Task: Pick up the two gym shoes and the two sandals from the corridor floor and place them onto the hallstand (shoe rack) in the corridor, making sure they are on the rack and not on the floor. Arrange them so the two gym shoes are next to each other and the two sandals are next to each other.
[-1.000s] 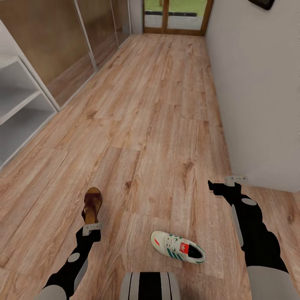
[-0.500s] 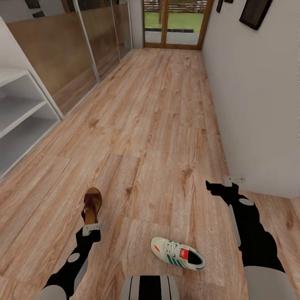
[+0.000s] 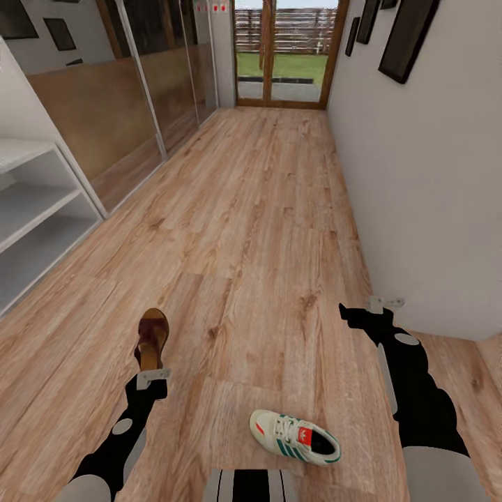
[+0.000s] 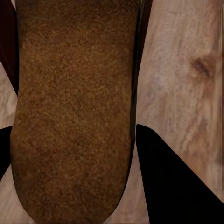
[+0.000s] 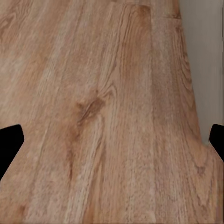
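One dark brown sandal [image 3: 153, 336] sticks out ahead of my left gripper [image 3: 153, 378], which is shut on its heel end. Up close its tan footbed [image 4: 74, 116] lies between the black fingers [image 4: 172, 186], above the corridor floor [image 3: 265, 209]. A cream gym shoe [image 3: 294, 437] with green stripes lies on the planks near my base, between the two arms. My right gripper [image 3: 376, 305] hangs open over bare planks [image 5: 112, 116], close to the right wall, nothing between its fingertips [image 5: 9, 140]. The pale hallstand [image 3: 42, 209] with open shelves stands at the left edge.
The white wall [image 3: 418, 195] on the right carries dark picture frames [image 3: 406, 35]. Glass-fronted panels [image 3: 125, 104] line the left side beyond the hallstand. A glazed door [image 3: 282, 49] closes the far end of the corridor. Wide bare planks run down the middle.
The camera has risen and tilted up, showing more of the door and wall frames. The gym shoe sits lower in the picture, while the sandal has stayed with my left gripper.
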### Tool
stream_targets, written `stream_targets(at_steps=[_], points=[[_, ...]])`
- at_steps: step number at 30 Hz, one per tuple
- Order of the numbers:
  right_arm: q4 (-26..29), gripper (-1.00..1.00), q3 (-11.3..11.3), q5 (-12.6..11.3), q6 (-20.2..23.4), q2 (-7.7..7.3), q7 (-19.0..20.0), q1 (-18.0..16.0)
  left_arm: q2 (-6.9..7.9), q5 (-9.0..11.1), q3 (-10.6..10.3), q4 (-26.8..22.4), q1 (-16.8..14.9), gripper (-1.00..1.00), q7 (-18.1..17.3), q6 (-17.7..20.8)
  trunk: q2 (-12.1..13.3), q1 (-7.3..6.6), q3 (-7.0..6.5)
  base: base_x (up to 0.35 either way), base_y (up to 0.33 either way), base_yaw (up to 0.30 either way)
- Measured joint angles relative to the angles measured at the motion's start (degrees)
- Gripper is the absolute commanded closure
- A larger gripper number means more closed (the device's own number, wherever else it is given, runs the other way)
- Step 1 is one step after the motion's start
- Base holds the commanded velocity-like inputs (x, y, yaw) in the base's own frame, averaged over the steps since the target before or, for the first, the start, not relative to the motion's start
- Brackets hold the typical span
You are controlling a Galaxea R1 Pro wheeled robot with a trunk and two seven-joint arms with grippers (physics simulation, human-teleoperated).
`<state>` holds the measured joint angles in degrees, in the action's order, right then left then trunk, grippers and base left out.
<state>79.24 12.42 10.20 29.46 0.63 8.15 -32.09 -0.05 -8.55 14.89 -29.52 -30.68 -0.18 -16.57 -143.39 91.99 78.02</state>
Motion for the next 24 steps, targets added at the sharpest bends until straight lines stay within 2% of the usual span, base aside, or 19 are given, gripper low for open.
stream_targets(at_steps=[2, 4, 6, 11, 14, 15, 20, 24], points=[[0.0, -1.0, 0.0, 0.0, -0.1, 0.0, 0.1, 0.4, -0.02, 0.0, 0.0, 0.0, 0.0, 1.0, 0.0, 0.1, 0.0, -0.05, -0.61, 0.0, 0.0, -0.088], [0.0, -1.0, -1.0, 0.0, -0.2, 0.01, 0.1, 1.0, -0.06, -0.1, 0.0, 0.0, 0.0, 1.0, 0.0, 0.1, 0.1, -0.1, -1.22, 0.0, 0.0, -0.088], [0.0, -1.0, -3.2, 0.0, -0.4, 0.01, 0.2, 1.9, -0.08, -0.1, 0.0, -0.1, 0.0, 1.0, 0.0, 0.1, 0.1, -0.15, -1.83, 0.0, 0.0, -0.09], [-0.2, -1.0, -6.9, -0.2, -2.3, 0.2, 0.2, 3.6, -0.07, -0.1, 0.0, -0.1, 0.0, 1.0, 0.1, 0.2, 0.1, -0.28, -3.36, 0.0, 0.0, -0.106], [-0.6, -1.0, -9.5, -0.2, -5.9, 1.16, 0.0, 4.8, -0.02, -0.1, 0.0, -0.1, 0.0, 1.0, 0.1, 0.2, 1.0, -0.74, -4.2, 0.0, 0.0, -0.115], [-0.9, -1.0, -10.3, 0.0, -8.7, 1.66, -0.2, 6.3, -0.01, 0.0, 0.0, 0.0, 0.0, 1.0, 0.0, 0.2, 1.4, -0.96, -4.46, 0.0, 0.0, -0.116], [-2.4, -1.0, -10.3, 0.2, -12.5, 1.64, -0.3, 10.7, 0.0, 0.0, 0.1, 0.0, 0.0, 1.0, 0.0, 0.7, 3.4, -2.06, -5.78, 0.0, 0.0, -0.116], [-7.8, -1.0, -10.3, 0.2, -20.4, 1.6, -0.2, 13.0, -0.09, 0.0, -0.1, -1.1, -0.1, 1.0, -0.1, 3.1, 5.0, -2.94, -6.84, 0.0, 0.0, -0.117]])
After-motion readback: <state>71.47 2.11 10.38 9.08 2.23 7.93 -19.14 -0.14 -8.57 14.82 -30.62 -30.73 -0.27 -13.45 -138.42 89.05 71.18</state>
